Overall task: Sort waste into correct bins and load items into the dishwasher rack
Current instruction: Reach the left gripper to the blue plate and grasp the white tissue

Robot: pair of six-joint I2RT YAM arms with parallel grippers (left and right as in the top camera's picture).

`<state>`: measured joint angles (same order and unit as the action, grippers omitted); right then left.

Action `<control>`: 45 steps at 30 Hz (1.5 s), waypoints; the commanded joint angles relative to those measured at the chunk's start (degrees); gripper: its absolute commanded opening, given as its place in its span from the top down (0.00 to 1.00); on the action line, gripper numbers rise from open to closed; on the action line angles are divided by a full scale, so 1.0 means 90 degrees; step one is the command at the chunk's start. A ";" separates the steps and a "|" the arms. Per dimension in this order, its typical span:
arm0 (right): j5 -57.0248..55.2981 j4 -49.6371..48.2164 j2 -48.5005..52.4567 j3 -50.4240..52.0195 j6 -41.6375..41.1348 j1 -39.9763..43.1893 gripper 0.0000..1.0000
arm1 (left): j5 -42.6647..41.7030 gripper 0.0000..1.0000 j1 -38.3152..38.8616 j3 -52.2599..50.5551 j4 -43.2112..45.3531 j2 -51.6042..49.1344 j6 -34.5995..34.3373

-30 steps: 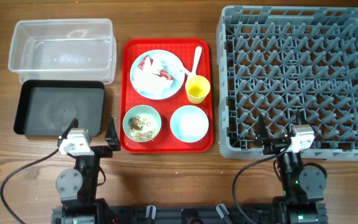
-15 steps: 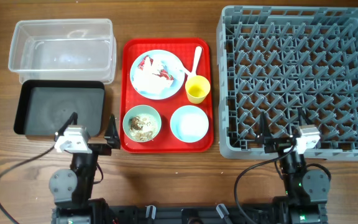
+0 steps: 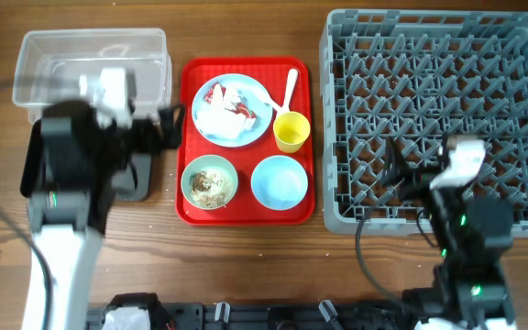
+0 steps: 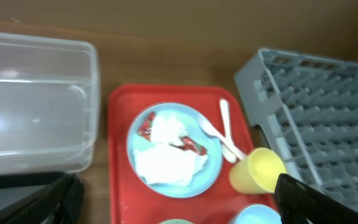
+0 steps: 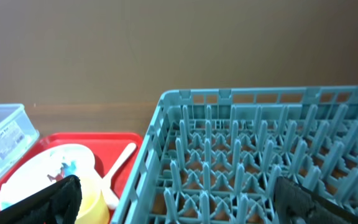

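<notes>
1. Rice scraps sit in a bowl at the red tray's near edge.
2. Left gripper, jaws spread and empty, hangs by the black tray; right gripper, likewise spread, over the rack.
3. Napkin and wrapper lie on the plate beyond.

Since then, left pincer advanced beside red tray, right pincer over rack.

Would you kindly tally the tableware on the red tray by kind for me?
Plate: 1
Bowls: 2
Cup: 1
White utensils: 2
Total: 6
</notes>
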<state>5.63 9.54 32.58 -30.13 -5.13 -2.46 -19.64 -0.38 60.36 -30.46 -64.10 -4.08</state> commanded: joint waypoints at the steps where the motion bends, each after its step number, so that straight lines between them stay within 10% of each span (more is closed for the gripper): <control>1: 0.0124 0.0704 0.1071 -0.1350 0.0092 0.0022 0.00 | 0.0056 0.00 0.0542 0.1569 -0.0695 -0.1263 0.0080; 11: 0.0216 0.3531 0.4022 -0.4354 0.0695 0.0022 0.00 | 0.0741 0.00 0.1622 0.3606 -0.2659 -0.3558 0.0078; 42: 0.1387 0.3857 0.5064 -0.4359 0.0525 0.0019 0.00 | 0.1506 0.00 0.1795 0.3604 -0.2045 -0.6742 -0.0090; 45: 0.1387 0.3857 0.5066 -0.4354 0.0527 0.0019 0.00 | 0.1503 0.23 0.1795 0.3604 -0.1987 -0.6953 -0.0090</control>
<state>16.75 44.16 77.84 -68.25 0.08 -2.46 -6.39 15.38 92.16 -48.75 -124.11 -4.80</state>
